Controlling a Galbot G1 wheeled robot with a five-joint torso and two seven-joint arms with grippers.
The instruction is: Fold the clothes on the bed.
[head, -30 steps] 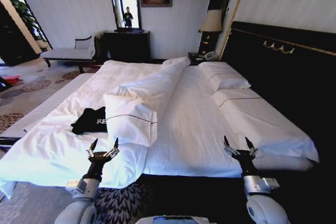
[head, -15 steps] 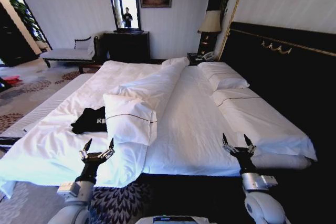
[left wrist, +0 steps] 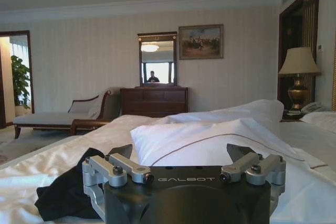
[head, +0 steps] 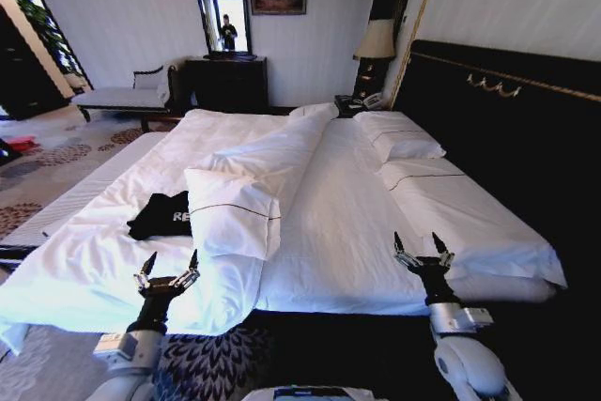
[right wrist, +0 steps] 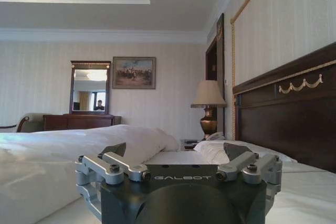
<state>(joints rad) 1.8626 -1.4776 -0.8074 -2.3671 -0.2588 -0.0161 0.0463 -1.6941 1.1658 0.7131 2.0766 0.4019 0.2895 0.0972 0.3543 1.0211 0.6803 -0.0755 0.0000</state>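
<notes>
A crumpled black T-shirt [head: 161,215] with white lettering lies on the white bed [head: 347,223] near its left side, partly tucked behind a white pillow [head: 230,213]. My left gripper [head: 168,264] hovers open over the bed's near edge, a little in front of the shirt. The left wrist view shows the shirt [left wrist: 65,195] just beyond the open fingers [left wrist: 118,165]. My right gripper [head: 418,247] stands open over the near right part of the bed, with nothing between its fingers [right wrist: 113,161].
A rolled white duvet [head: 282,152] runs up the bed's middle, with pillows [head: 399,138] by the dark headboard [head: 507,110]. A chaise [head: 122,93], dresser with mirror [head: 225,63] and lamp [head: 377,44] stand at the far wall. Patterned carpet [head: 38,166] lies left.
The left gripper has risen slightly and moved to the left, toward the bed's near edge. The right gripper has edged slightly up and left. The shirt has not moved.
</notes>
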